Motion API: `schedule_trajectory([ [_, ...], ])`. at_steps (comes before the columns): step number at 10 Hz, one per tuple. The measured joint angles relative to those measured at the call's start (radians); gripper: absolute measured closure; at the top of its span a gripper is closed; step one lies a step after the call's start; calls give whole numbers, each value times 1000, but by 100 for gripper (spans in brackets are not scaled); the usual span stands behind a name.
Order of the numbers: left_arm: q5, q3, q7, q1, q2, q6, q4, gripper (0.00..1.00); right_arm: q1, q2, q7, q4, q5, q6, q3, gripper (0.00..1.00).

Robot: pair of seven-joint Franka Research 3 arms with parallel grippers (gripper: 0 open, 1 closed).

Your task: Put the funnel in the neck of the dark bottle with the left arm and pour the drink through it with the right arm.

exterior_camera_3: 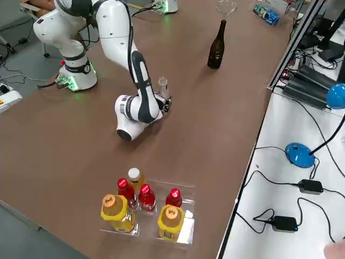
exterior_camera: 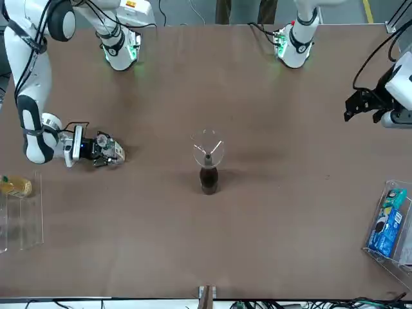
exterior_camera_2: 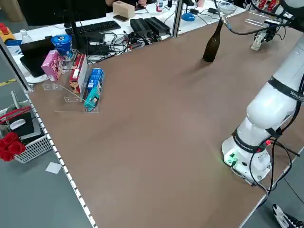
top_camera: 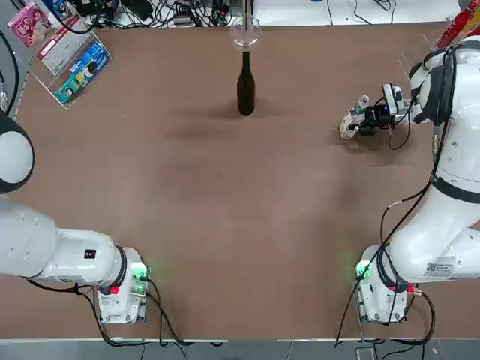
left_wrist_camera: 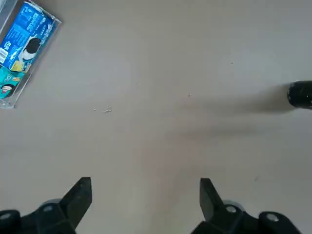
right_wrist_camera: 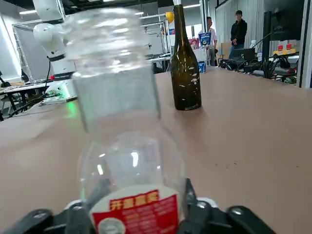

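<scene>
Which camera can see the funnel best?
The front view: the funnel shows whole, sitting in the dark bottle. The top view shows its rim faintly; the right side view clips it at the edge; the left side view barely shows it.

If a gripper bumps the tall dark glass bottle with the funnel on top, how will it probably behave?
The tall dark glass bottle is slim, with a small base, so a push high up would likely tip it. The clear plastic funnel only sits in its neck, so it may wobble or fall off. Being glass, the bottle is probably stiff, smooth and breakable.
</scene>
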Motion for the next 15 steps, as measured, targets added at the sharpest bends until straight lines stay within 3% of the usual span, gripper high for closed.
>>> schedule_trajectory([
  [2, 14, 1, -1, 2, -4, 0, -1, 2, 1, 0, 0, 0, 0, -9, -15, 15],
  [3, 18, 1, -1, 2, -4, 2, -2, 2, 1, 0, 0, 0, 0, -10, -23, 1],
  [5, 19, 1, -13, 2, -4, 9, -2, 2, 3, 0, 3, 3, 0, -10, -47, 0],
  [8, 19, 1, -20, 4, -4, 12, -2, 2, 12, -1, 29, 20, -17, -10, -117, 0],
  [11, 19, 1, -20, 4, -4, 12, -2, 2, 23, -25, 141, 46, -98, -13, -172, 0],
  [13, 19, 1, -20, 4, -4, 12, -2, 2, 34, -117, 320, 63, -203, 28, -205, 0],
  [15, 19, 1, -20, 3, -4, 12, -2, 2, 36, -270, 564, 70, -347, 95, -210, 0],
])
